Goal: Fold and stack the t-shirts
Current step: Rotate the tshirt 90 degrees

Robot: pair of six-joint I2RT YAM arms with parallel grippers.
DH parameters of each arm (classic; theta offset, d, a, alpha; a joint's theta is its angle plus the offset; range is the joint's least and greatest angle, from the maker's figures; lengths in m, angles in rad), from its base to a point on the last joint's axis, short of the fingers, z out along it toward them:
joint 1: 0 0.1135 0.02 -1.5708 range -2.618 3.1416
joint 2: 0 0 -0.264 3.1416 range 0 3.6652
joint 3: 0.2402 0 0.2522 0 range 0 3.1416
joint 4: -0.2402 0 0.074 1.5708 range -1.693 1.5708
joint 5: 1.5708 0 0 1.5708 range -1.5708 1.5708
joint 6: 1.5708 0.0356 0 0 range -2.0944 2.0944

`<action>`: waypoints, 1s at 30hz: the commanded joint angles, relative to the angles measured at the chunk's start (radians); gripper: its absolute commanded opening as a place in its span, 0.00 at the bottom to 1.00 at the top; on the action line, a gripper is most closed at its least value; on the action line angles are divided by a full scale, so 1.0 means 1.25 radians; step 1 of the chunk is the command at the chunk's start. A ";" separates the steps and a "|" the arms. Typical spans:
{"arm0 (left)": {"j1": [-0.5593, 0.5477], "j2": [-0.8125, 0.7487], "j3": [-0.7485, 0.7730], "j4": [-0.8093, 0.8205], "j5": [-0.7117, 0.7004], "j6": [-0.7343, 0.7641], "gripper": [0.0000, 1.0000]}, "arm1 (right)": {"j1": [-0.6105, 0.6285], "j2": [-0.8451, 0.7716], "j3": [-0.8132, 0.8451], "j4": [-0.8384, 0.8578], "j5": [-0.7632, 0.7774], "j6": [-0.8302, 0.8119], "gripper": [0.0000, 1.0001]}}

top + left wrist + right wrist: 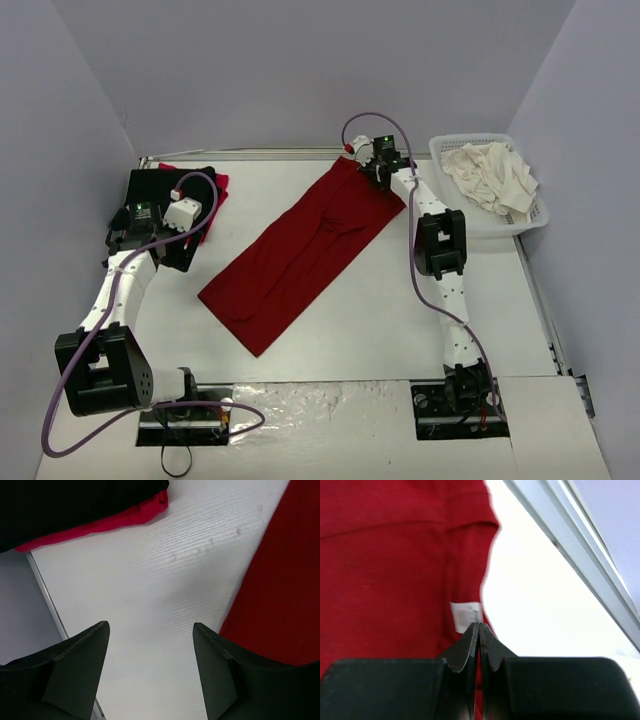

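A dark red t-shirt [300, 250] lies folded into a long strip, running diagonally across the table. My right gripper [372, 165] is at its far end, shut on the cloth edge beside the white neck label [467, 616]; a sliver of red shows between the closed fingers [479, 625]. A black t-shirt [165, 190] lies folded on a bright red t-shirt [218, 192] at the far left. My left gripper [190, 245] hovers open over bare table [150, 630], between that stack [110, 522] and the dark red t-shirt [285, 580].
A white lattice basket [537, 215] at the far right holds a crumpled cream-white t-shirt [490, 175]. A metal rail [570, 545] runs along the table's far edge, and another edge strip [45, 595] lies left of my left gripper.
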 commanded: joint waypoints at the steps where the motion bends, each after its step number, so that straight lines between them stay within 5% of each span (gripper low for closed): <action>1: 0.006 -0.011 0.019 0.002 0.000 0.004 0.66 | -0.004 -0.111 -0.020 0.076 0.065 0.057 0.00; 10: 0.006 -0.048 0.013 0.013 0.039 -0.002 0.66 | -0.002 -0.263 -0.150 0.087 0.142 0.094 0.00; 14: 0.001 -0.006 0.038 0.004 0.138 0.000 0.66 | 0.000 -0.343 -0.276 0.068 0.134 0.102 0.00; 18: -0.010 0.059 0.085 -0.008 0.278 -0.004 0.43 | -0.003 -0.374 -0.319 0.001 0.082 0.125 0.00; 23: -0.064 0.161 0.160 -0.006 0.269 -0.005 0.41 | -0.004 -0.374 -0.344 -0.059 0.062 0.143 0.00; 30: -0.138 0.248 0.151 0.012 0.249 0.025 0.25 | -0.004 -0.311 -0.300 -0.100 0.053 0.168 0.00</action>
